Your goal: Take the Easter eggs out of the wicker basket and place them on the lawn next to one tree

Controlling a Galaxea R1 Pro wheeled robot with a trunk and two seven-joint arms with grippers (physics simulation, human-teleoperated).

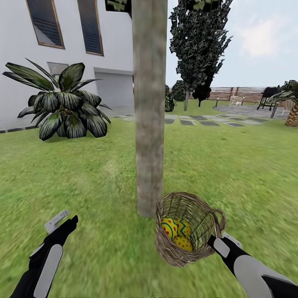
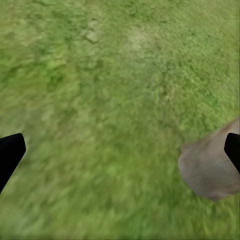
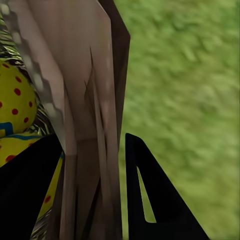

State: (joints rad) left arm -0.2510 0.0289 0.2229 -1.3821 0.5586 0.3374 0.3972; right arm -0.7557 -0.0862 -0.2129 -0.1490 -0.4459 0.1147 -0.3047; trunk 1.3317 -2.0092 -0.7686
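A white house wall [image 1: 25,82] with two tall dark windows [image 1: 44,22] stands far left behind a broad-leaved bush [image 1: 66,105], while grey stepping stones [image 1: 198,121], a dark conifer [image 1: 200,45], a brown slatted fence [image 1: 231,93] and a pale cloudy sky [image 1: 265,37] fill the far right.

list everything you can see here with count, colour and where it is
yellow Easter eggs with blue zigzags and red dots: three, inside the basket
round brown woven wicker basket: one, tilted, beside the trunk's foot, gripped at its rim
grey-brown straight tree trunk: one, centre, rising out of the picture
patchy green lawn: one, all around
spiky dark green bush: one, by the white house wall
dark narrow conifer: one, far behind
brown slatted fence: one, far right
grey stepping slabs: several, behind the trunk
left gripper: black and white, jaws apart over grass
right gripper: black and white, jaws closed on the basket rim
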